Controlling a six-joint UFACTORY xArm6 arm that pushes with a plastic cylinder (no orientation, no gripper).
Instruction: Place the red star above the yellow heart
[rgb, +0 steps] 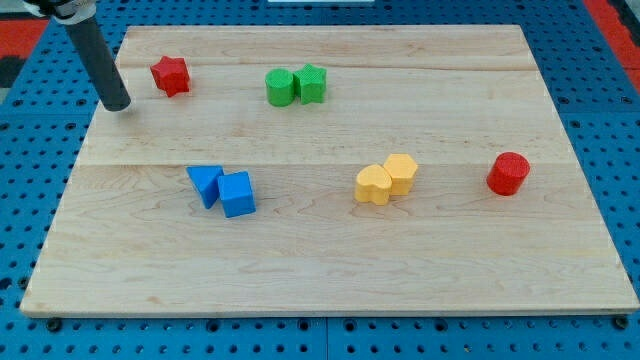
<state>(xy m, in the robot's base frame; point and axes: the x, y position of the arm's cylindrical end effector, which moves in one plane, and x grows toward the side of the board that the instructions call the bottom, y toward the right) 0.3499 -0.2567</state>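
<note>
The red star (171, 75) lies near the top left of the wooden board (330, 270). The yellow heart (374, 185) lies right of centre, touching a yellow hexagon block (401, 172) on its upper right. My tip (117, 103) rests on the board to the left of the red star and slightly below it, a short gap apart from it. The rod rises from the tip to the view's top left.
A green cylinder (280, 87) and a green star-like block (311, 83) touch at top centre. Two blue blocks (206, 184) (237, 194) touch at lower left. A red cylinder (508, 173) stands at the right.
</note>
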